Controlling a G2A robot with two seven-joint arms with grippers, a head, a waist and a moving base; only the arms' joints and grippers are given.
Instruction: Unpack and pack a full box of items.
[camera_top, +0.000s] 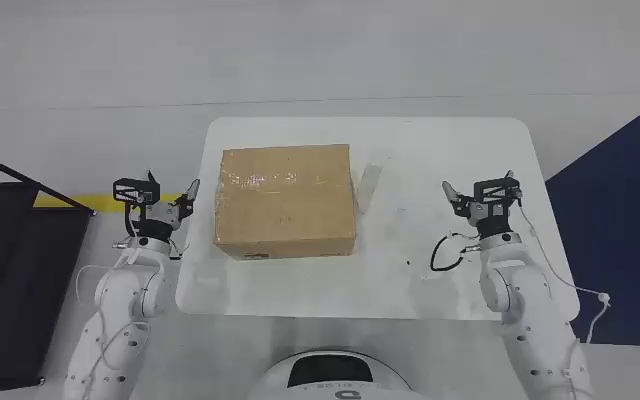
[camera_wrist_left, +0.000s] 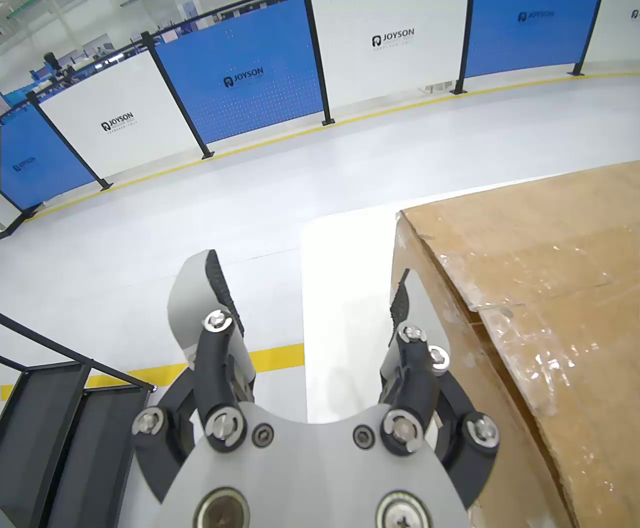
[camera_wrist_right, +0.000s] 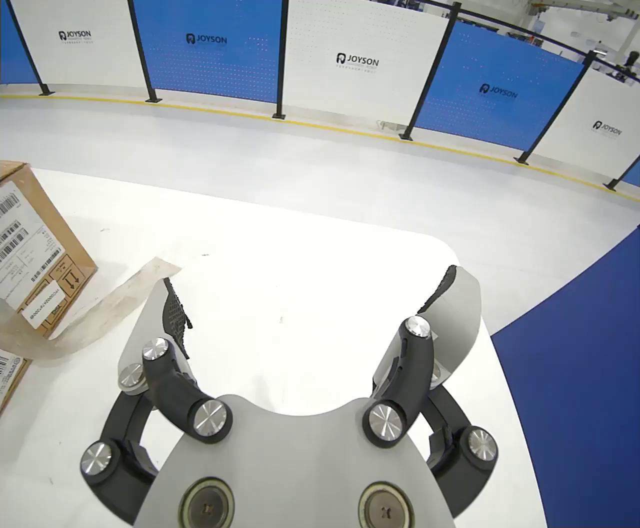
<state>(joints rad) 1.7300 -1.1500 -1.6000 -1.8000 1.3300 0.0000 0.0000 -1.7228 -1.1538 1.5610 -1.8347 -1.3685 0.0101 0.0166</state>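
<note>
1. The box (camera_top: 286, 200) sits on the left half of the table (camera_top: 430, 150), close to the left edge, w/ a bare margin along the near and far edges.
2. Box flaps are down and shut. Clear tape runs across the top, wrinkled and glossy in the left wrist view (camera_wrist_left: 525, 300).
3. In the right wrist view the box's side facing the right edge (camera_wrist_right: 35, 240) carries white labels w/ barcodes.
4. A pale strip of tape (camera_top: 370, 185) curls up off the table just beside that labelled side. One end (camera_wrist_right: 105, 305) seems to meet the box's base, but I can't tell for sure.
5. My left gripper (camera_top: 172, 186) hangs at the table's left edge, level w/ the box's left side.
6. Left jaws are spread wide, nothing between them (camera_wrist_left: 307, 272). One finger is over the floor, the other is over the thin bare strip of table (camera_wrist_left: 345, 260), near the box wall but apart from it.
7. My right gripper (camera_top: 478, 185) is over the table near the right edge, well apart from the box.
8. Right jaws are also spread wide and empty (camera_wrist_right: 309, 280), w/ bare tabletop (camera_wrist_right: 300, 240) under them.
9. A black cable (camera_top: 445, 255) loops off the right arm over the table, near the right edge.
</note>
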